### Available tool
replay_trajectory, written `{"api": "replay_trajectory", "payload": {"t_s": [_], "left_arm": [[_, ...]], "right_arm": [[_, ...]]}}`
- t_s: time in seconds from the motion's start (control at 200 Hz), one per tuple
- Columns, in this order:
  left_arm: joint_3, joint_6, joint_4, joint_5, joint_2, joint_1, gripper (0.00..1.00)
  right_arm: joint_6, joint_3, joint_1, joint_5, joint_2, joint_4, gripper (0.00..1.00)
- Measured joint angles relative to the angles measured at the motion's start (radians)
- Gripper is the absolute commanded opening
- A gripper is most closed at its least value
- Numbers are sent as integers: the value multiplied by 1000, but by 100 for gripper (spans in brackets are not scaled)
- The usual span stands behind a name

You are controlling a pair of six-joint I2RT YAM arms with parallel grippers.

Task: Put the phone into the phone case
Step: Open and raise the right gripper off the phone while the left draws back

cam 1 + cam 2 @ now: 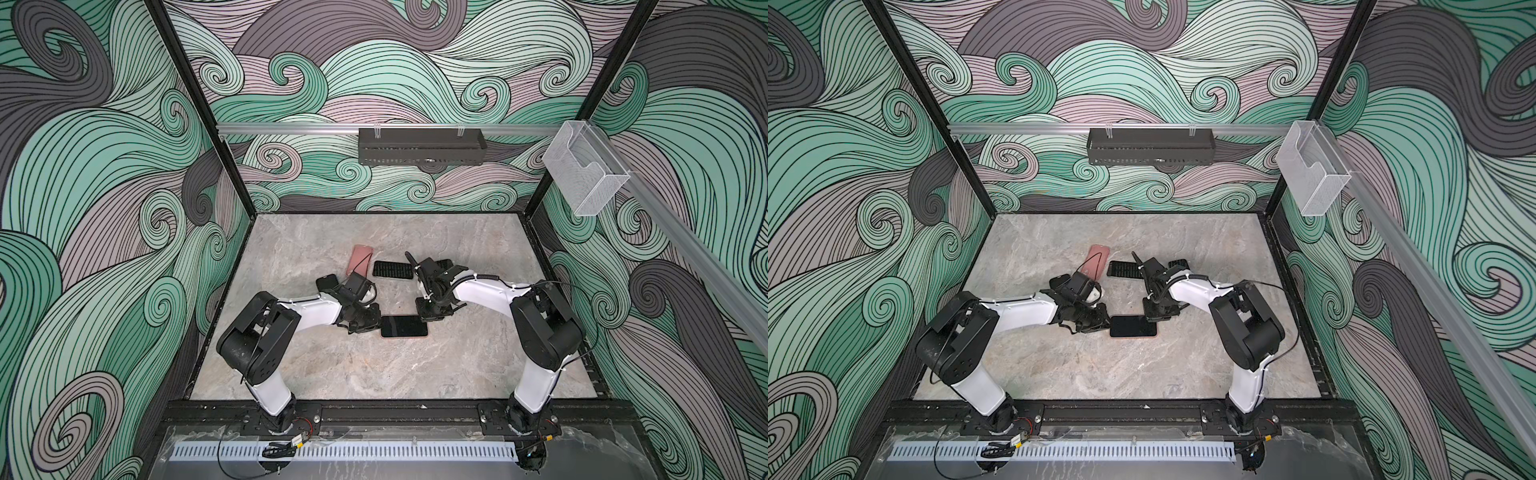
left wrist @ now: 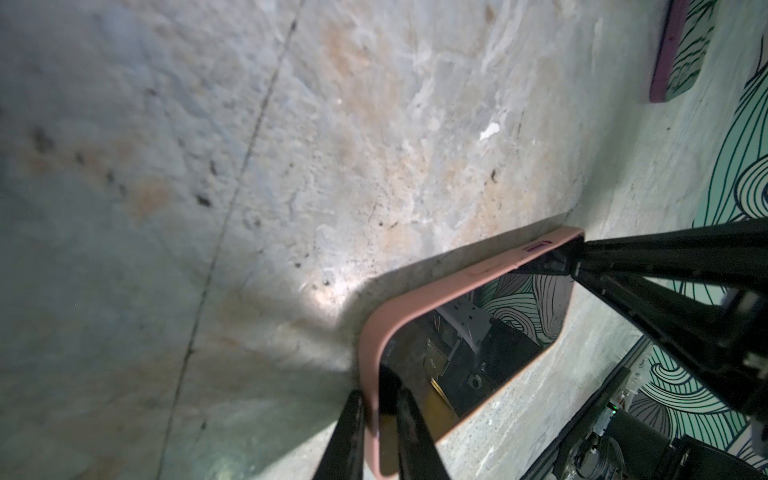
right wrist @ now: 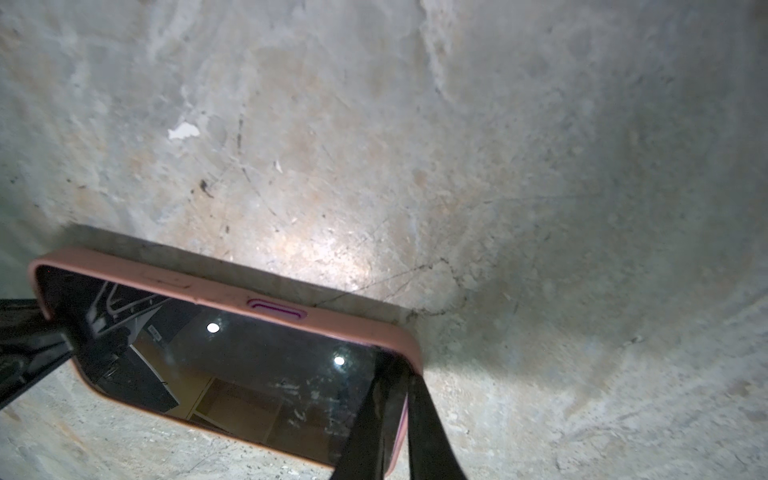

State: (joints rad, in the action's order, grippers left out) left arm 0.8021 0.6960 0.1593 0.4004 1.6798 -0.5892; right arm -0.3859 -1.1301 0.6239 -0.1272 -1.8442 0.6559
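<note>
Phone (image 1: 404,326) lies screen-up in the pink phone case (image 2: 369,357) near the middle of the table (image 1: 332,365); left gripper (image 2: 374,392) pinches the case rim at one short end, right gripper (image 3: 400,388) pinches the opposite end.

Front half of the grey marbled stone table (image 1: 374,374) is bare: widest free room. Centre blocked: pink-cased black slab phone (image 1: 404,326) lies flat, left end effector (image 1: 372,327) clamped on its left short edge, right end effector (image 1: 424,315) pinching its far right corner. Only its near long side is reachable unhindered. Behind, a pink rectangular case (image 1: 360,261) and a black ribbed rectangular case (image 1: 392,269) lie just beside each other; the back strip beyond them is clear.
</note>
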Motion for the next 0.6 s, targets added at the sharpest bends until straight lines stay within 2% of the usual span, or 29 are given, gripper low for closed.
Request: {"api": "replay_trajectory", "payload": {"t_s": [0.395,0.6], "left_arm": [[0,-1,53,-55,-40,6,18],[0,-6,84,-78,-81,19,18]], "right_arm": [[62,7,18,15,42,-11,21],[109,-45,39,-20,75,33,27]]}}
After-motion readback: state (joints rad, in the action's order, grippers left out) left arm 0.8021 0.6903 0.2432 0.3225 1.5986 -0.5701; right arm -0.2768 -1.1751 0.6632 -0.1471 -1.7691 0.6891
